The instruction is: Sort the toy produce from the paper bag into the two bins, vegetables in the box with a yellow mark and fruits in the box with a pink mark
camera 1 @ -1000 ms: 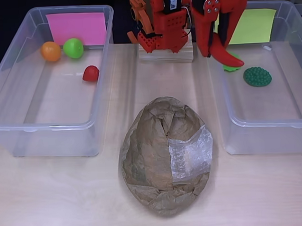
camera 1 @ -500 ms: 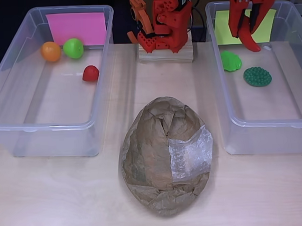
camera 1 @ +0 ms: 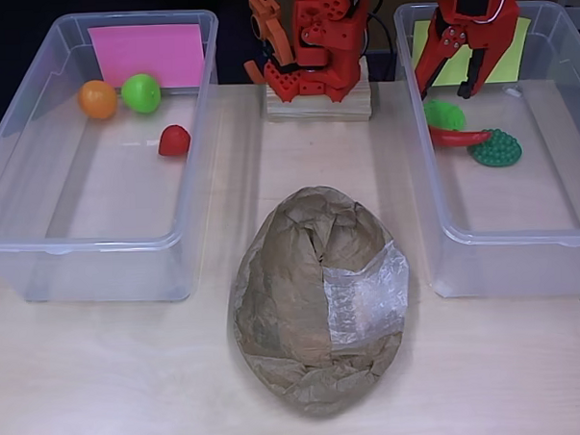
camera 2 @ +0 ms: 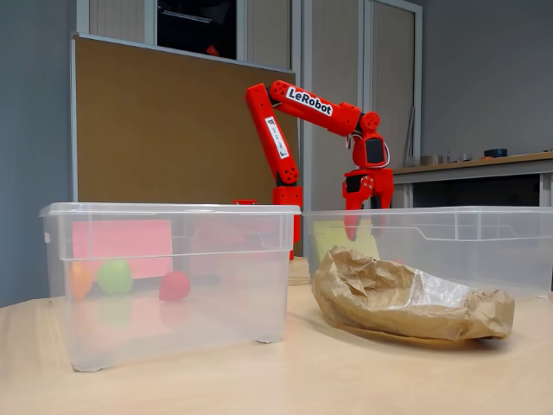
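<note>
The crumpled brown paper bag (camera 1: 318, 308) (camera 2: 406, 298) lies at the table's middle, and its contents are hidden. In the overhead view, the right bin (camera 1: 560, 230) carries the yellow mark (camera 1: 516, 46). On its floor lie a red chili pepper (camera 1: 460, 136), a light green vegetable (camera 1: 442, 113) and a dark green bumpy one (camera 1: 495, 148). My gripper (camera 1: 445, 85) (camera 2: 361, 207) hangs open over the far end of that bin, above the chili and holding nothing. The left bin (camera 1: 22, 253) has the pink mark (camera 1: 148, 52) and holds an orange fruit (camera 1: 98, 99), a green one (camera 1: 141, 92) and a red one (camera 1: 174, 141).
The red arm's base (camera 1: 316, 43) stands on a wooden block (camera 1: 319, 104) at the back, between the two bins. Bare wooden tabletop (camera 1: 133, 378) runs in front of the bins and on either side of the bag.
The gripper came down over the yellow-mark bin and opened. The red chili it carried now lies on the bin floor between the two green vegetables.
</note>
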